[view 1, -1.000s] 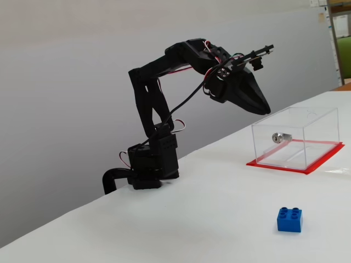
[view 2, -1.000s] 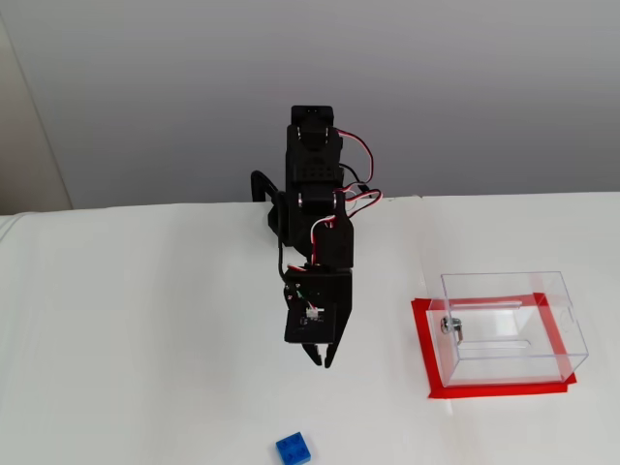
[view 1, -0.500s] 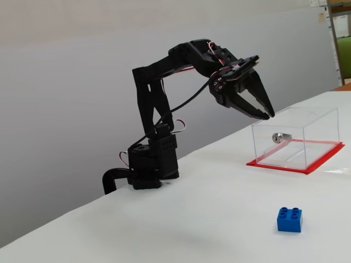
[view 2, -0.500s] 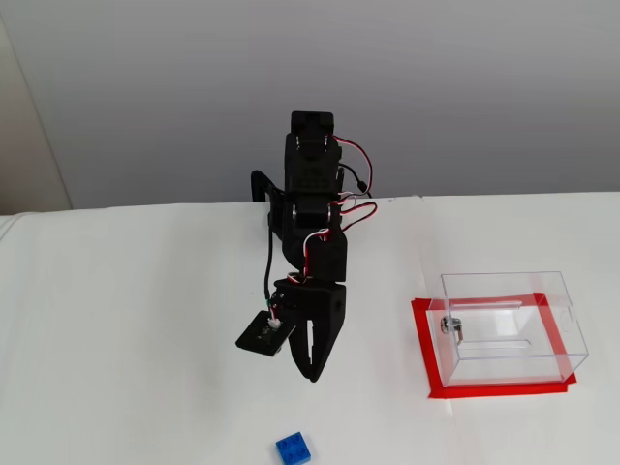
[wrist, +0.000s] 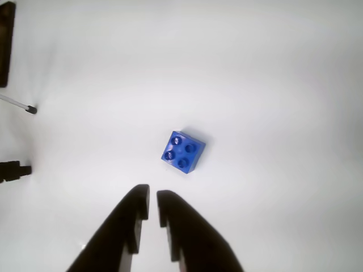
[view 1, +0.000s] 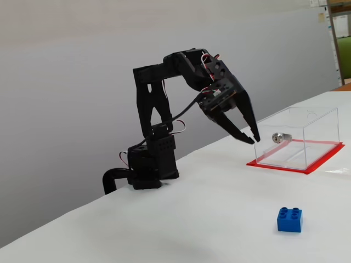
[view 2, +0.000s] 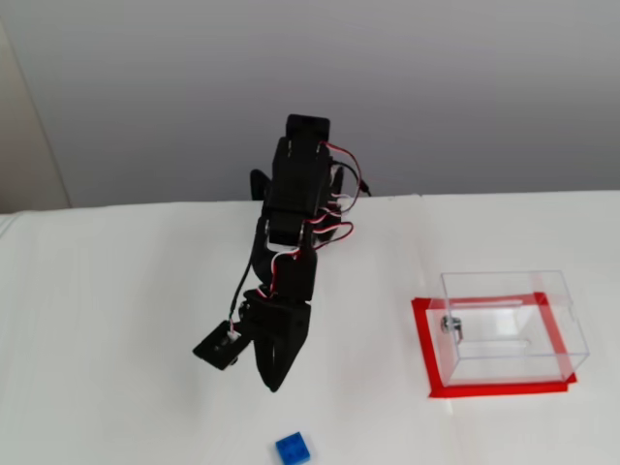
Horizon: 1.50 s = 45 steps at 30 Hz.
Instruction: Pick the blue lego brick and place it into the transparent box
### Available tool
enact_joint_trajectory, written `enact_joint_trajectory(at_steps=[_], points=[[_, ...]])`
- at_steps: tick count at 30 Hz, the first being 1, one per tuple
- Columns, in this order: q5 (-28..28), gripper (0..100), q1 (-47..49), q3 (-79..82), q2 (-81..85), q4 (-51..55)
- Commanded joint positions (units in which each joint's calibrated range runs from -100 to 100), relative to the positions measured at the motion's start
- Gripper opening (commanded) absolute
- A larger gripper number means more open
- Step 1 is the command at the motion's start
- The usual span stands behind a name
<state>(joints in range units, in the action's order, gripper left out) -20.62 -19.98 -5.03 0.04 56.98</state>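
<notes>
The blue lego brick [wrist: 183,151] sits alone on the white table [wrist: 272,73], studs up, four round knobs catching the light, and in the wrist view it lies just ahead of the gripper [wrist: 153,199] with bare tabletop between them. Nothing stands in the path there. The two black fingers [wrist: 136,207] hang above the surface with only a narrow slit between their tips, nothing held, near enough closed.

In a fixed view the brick [view 1: 289,219] is down at the front and the transparent box [view 1: 299,138] stands well apart behind it, clear walls on a red flat base [view 1: 318,163], a small silver lock [view 1: 279,137] showing on one wall. The gripper [view 1: 253,138] hovers in the air near the box's lock side in that view; whether it is truly close or only lined up, hard to say.

From the higher fixed view the brick [view 2: 293,449] lies near the bottom edge, the box [view 2: 509,325] off to the right, the arm [view 2: 291,252] reaching down behind the brick, its tips foreshortened.

At the wrist view's left edge, a dark strip [wrist: 5,45], a thin rod [wrist: 20,105] and a black stub [wrist: 14,170], all cut off, unidentifiable
</notes>
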Motion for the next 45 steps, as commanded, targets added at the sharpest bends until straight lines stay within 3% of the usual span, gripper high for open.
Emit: enact_joint_trajectory(at_steps=[1,8,12,19,28,35,40,45], points=[[8.61,2,-0.46,-3.29,0.34,-0.41],[23.96,2,-2.09,-3.11,-0.25,-1.46],[28.60,2,-3.72,-2.38,-0.51,-2.68],[29.54,20,-4.90,-2.29,-6.28,-8.33],[29.85,21,-0.98,-2.11,-10.95,-12.60],[29.70,21,4.78,7.47,-11.54,-17.91],[24.63,22,6.78,13.53,-10.86,-22.34],[24.43,22,7.15,12.99,-10.44,-22.08]])
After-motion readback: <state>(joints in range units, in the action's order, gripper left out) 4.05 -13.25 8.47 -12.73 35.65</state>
